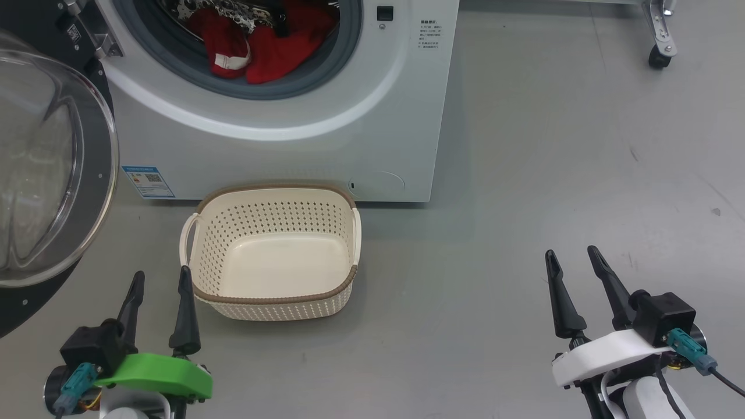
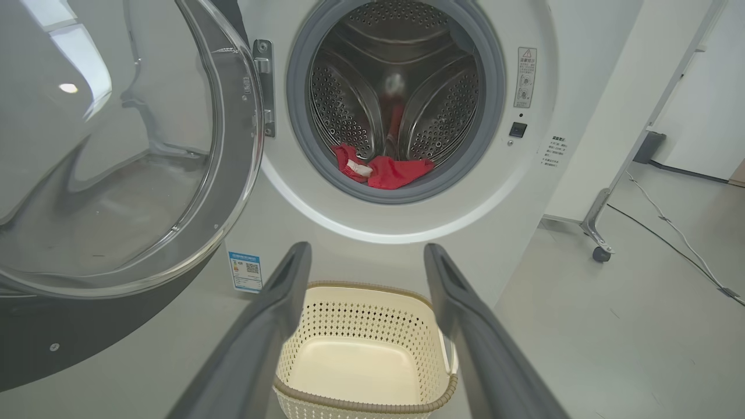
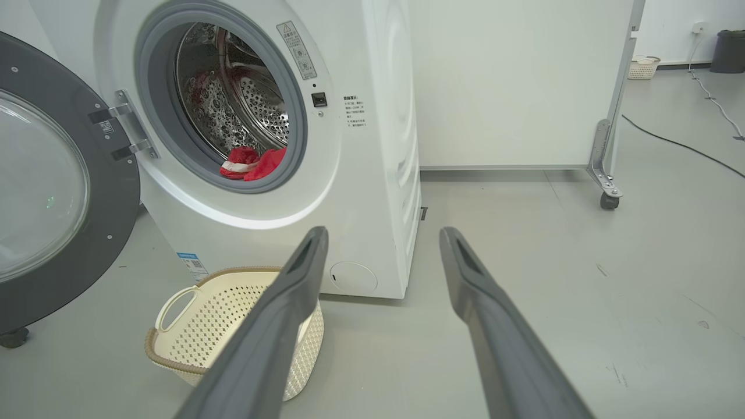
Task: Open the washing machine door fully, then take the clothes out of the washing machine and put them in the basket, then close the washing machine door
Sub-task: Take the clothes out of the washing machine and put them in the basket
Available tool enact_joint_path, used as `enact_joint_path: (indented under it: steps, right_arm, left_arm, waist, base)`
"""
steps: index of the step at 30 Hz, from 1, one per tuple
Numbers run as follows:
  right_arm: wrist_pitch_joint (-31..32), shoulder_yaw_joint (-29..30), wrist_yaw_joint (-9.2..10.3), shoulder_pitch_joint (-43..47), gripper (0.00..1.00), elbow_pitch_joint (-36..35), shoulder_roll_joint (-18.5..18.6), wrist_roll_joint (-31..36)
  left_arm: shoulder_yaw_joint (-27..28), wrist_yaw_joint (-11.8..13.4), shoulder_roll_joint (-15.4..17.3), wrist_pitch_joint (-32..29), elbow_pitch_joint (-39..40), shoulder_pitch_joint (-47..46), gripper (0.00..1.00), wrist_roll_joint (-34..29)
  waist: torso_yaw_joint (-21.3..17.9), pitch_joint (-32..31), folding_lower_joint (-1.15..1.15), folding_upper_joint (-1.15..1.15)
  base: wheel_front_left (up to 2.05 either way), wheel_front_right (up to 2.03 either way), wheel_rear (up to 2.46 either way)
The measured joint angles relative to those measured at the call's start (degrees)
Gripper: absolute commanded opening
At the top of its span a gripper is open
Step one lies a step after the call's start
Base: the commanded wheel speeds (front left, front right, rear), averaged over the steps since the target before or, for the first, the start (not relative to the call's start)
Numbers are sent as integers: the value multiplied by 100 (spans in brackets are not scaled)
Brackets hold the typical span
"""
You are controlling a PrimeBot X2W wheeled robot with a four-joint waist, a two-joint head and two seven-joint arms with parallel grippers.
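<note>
The washing machine stands at the top of the head view with its door swung wide open to the left. Red clothes with a white patch lie at the front of the steel drum, also visible in both wrist views. The cream basket sits empty on the floor in front of the machine. My left gripper is open, low at the basket's left corner. My right gripper is open over bare floor, far right of the basket.
A white panel on a wheeled metal frame stands right of the machine, with a cable trailing across the grey floor. A small basket and a dark bin sit far back.
</note>
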State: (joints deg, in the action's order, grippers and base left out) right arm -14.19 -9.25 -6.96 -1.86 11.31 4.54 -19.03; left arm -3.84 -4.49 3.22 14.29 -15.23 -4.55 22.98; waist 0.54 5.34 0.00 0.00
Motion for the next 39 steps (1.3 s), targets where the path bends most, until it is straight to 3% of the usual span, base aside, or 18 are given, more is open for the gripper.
enact_joint_path:
  steps: [39]
  right_arm:
    - [0, -33, -2, 85, 100, -13, -41, 5]
  left_arm:
    - [1, 42, -18, 0, 136, 146, 100, -38]
  waist:
    - [-2, -15, 0, 0]
  base:
    - [0, 0, 0]
